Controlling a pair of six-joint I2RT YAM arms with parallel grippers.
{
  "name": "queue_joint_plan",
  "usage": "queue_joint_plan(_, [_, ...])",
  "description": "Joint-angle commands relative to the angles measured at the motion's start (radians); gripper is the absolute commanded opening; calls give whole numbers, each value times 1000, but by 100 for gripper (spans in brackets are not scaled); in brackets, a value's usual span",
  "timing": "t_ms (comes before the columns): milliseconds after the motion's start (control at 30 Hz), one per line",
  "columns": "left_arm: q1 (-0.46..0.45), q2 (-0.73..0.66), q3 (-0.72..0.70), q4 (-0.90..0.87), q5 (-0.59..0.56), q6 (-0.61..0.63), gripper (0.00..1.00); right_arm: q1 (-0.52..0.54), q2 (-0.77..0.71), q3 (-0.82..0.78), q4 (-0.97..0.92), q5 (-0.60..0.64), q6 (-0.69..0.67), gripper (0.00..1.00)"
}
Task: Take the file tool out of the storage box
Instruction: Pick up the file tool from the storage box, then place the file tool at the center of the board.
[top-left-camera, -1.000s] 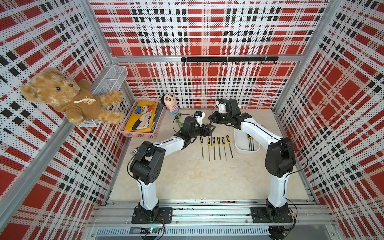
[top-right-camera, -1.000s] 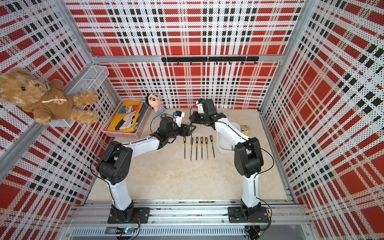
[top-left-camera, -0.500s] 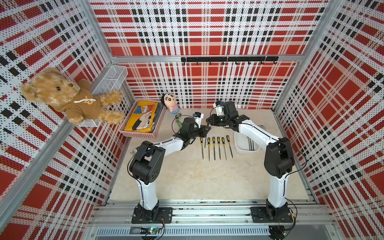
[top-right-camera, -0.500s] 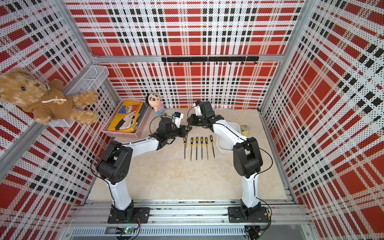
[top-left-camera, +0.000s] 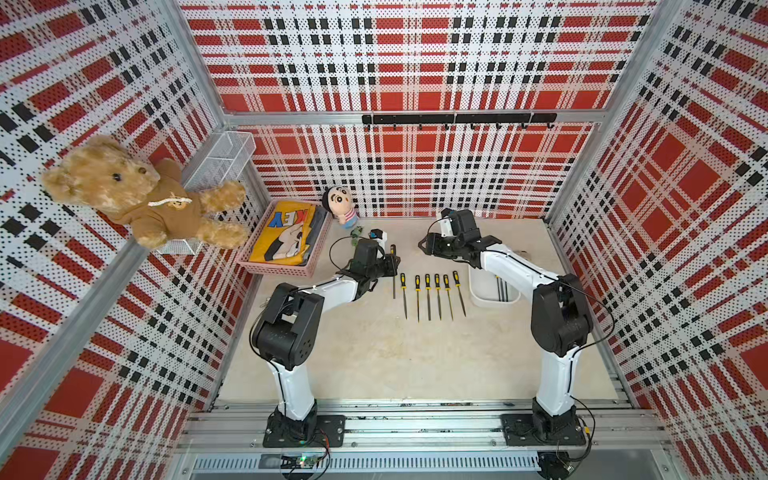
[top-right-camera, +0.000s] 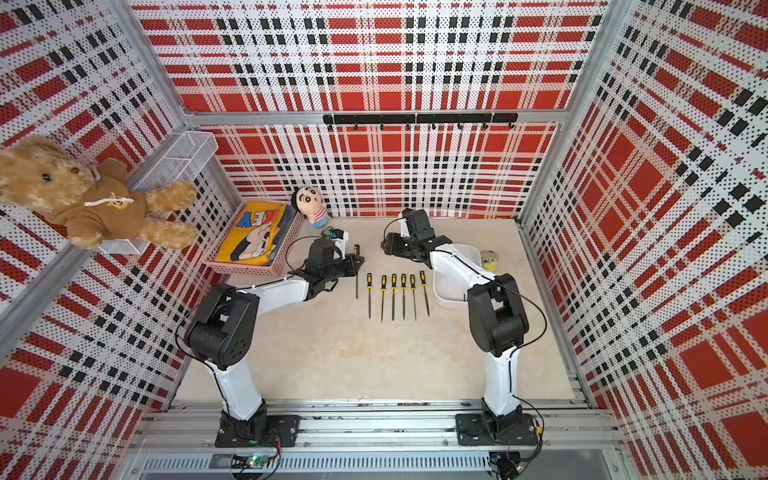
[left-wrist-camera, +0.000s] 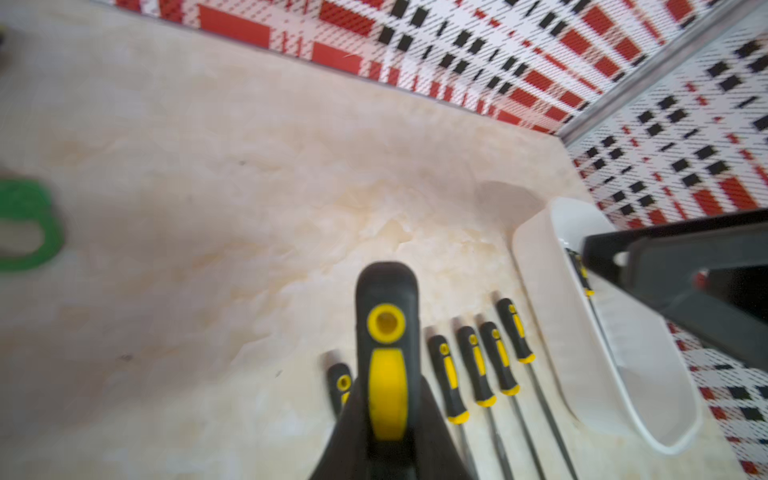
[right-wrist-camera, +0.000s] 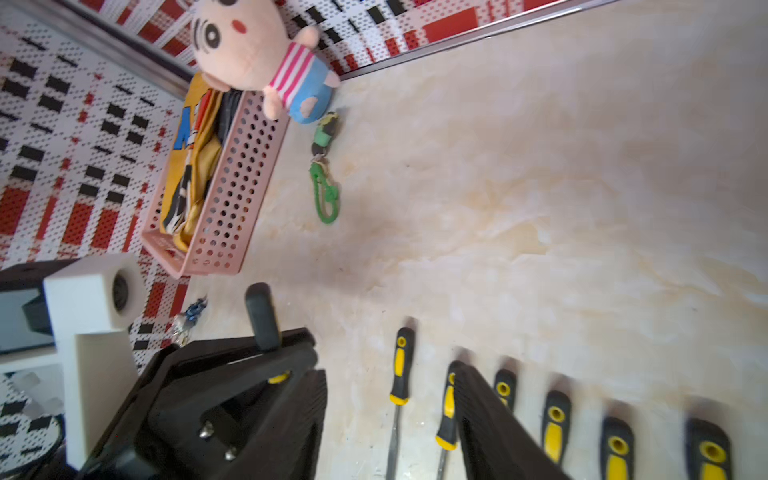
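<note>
Vs 1 sec ago, the left gripper (top-left-camera: 391, 266) has clamped onto the thin steel file tool (left-wrist-camera: 386, 332) w/ black-and-yellow handle and pulled back toward 9 o'clock (12 = back wall). The right gripper (top-left-camera: 424, 246) has spread its jaws and grips nothing. It hangs just at 3 o'clock of the file's handle, w/ a gap showing.

The file tool is out of the box, held by the handle, butt end to 12 and shaft to 6, above the beige marbled table (top-left-camera: 374, 353). Can't tell if the tip touches.

The shallow white plastic storage box (top-left-camera: 492, 300) w/ rounded corners has not moved. It sits at approx. 2 o'clock of table ctr, partly under the right arm, w/ thin files inside (left-wrist-camera: 582, 274).

Six more black-and-yellow files (top-left-camera: 427, 281) lie in a row b/w the held file and the box, handles to 12, same as before.

Writing: blue-and-red letters "KEY" on the folded yellow garment (top-left-camera: 286, 237) in the pink perforated plastic basket (top-left-camera: 282, 268) at approx. 10 o'clock, upside down to the top views.
</note>
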Motion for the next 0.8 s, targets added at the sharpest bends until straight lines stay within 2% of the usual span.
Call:
queue_joint_plan(0, [9, 24, 22, -165, -94, -11, 1, -34, -68, -7, 19, 51, 13, 57])
queue_joint_plan(233, [-12, 134, 74, -258, -96, -56, 4, -42, -73, -7, -14, 71, -18, 56])
queue_joint_plan(433, [-30, 200, 149, -327, -87, -46, 10, -43, -74, -18, -21, 74, -21, 56])
queue_joint_plan(767, [-34, 191, 146, -365, -64, -44, 28, -43, -81, -10, -46, 101, -61, 56])
